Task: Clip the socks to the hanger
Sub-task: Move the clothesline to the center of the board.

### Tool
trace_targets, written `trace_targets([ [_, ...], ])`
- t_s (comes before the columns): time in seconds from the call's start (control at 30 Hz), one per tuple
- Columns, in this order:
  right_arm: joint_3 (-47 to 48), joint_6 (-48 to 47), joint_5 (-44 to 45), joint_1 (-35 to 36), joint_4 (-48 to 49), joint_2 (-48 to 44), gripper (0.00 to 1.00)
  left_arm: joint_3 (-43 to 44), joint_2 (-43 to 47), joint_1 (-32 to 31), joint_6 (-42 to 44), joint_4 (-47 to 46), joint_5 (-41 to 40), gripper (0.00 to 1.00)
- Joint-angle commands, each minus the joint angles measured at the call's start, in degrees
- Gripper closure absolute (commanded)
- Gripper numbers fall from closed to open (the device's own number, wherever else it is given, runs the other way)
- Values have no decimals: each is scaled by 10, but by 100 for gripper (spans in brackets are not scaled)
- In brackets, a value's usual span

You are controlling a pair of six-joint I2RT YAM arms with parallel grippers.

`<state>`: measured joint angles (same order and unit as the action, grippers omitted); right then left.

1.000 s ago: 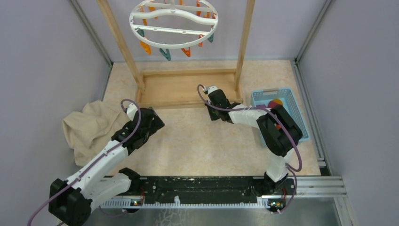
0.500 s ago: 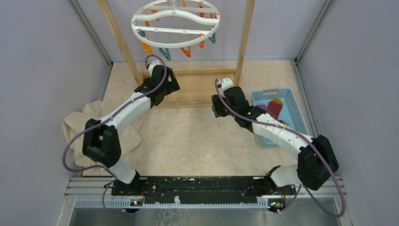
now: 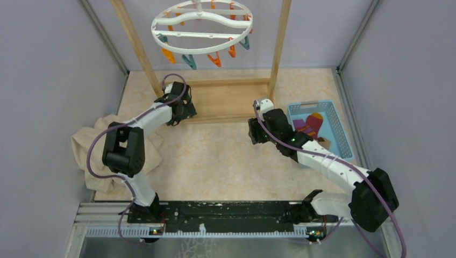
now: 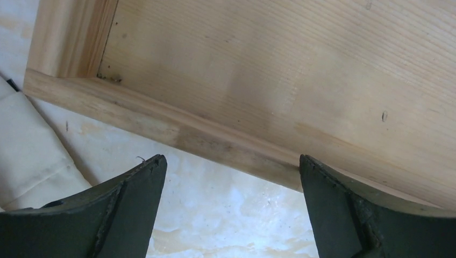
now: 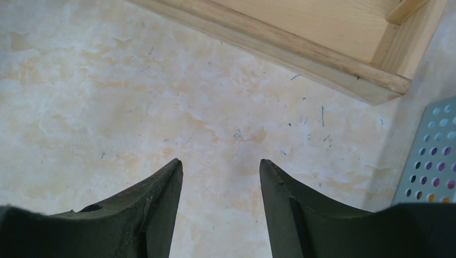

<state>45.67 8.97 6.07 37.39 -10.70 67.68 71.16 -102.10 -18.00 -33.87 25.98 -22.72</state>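
Top view: the hanger [image 3: 200, 52] hangs inside the wooden stand [image 3: 279, 48] at the far side. The socks [image 3: 312, 124] lie in the blue basket [image 3: 337, 129] at the right. The left gripper [image 3: 183, 107] is over the stand's near-left corner, and the right gripper [image 3: 257, 131] is just left of the basket.

Left wrist view: jaws spread wide, empty, with the beige cloth [image 4: 27, 145] at the left.

Right wrist view: jaws parted by a narrower gap, empty, above the table [image 5: 161, 97].
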Motion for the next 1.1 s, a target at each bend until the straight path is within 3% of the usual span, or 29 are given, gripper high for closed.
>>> trace_targets([
  [0.0, 1, 0, -36, 4, 41, 5, 44, -3, -14, -2, -1, 7, 19, 1],
  [0.3, -21, -5, -4, 4, 41, -9, 44, -25, -13, -3, -34, 18, 39, 1],
  [0.67, -21, 0, -17, 4, 55, 13, 44, -118, 15, -1, -279, -16, 133, 1],
  [0.77, -25, 1, -11, 3, 50, 5, 44, -148, 35, -2, -341, -6, 124, 1],
  [1.07, -23, 6, -23, 4, 52, -2, 44, -254, 99, -14, -393, -18, 119, 1],
])
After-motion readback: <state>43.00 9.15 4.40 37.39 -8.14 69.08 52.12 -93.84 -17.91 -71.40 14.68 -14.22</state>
